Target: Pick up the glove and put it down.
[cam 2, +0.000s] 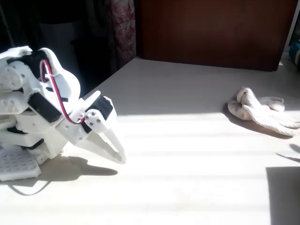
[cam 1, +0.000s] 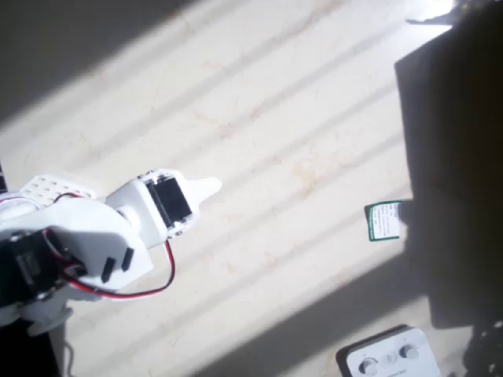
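The white arm is folded low at the left of the fixed view, its hand (cam 2: 117, 152) angled down so the fingertips sit just above or on the sunlit tabletop (cam 2: 187, 178). The fingers lie close together with nothing between them, a narrow stance. In the overhead view the hand (cam 1: 206, 188) points right from the arm, with a red wire looping beneath it.

The glove (cam 2: 262, 110), cream and crumpled, lies flat on the tabletop well apart from the hand, far to its right near the dark wooden panel (cam 2: 211, 33) in the fixed view.

In the overhead view a small green-and-white card (cam 1: 384, 221) lies well right of the hand, and a white box with round knobs (cam 1: 389, 357) sits below the card.
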Tool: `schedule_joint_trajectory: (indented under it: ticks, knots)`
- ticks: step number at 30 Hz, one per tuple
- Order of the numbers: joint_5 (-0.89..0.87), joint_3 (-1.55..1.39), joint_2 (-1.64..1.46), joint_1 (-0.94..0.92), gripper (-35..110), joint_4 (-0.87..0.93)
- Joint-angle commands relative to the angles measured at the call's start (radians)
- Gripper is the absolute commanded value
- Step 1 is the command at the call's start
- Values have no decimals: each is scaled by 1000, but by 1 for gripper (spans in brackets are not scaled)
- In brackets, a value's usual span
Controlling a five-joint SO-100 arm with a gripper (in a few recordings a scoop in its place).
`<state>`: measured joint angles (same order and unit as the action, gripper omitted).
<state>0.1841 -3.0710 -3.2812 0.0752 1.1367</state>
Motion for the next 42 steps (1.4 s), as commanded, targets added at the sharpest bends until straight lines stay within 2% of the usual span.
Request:
schedule_joint_trajectory:
  ticks: [1,19,27,31,38,42]
  knots:
    - [6,40,-8,-12,0,2]
    - [0,48,-8,0,0,-8]
    - [-6,233,15,-5,0,-40]
    - [-6,397,167,-2,0,-38]
    - [-6,830,638,11,0,-40]
    - [-6,1062,893,106,0,-41]
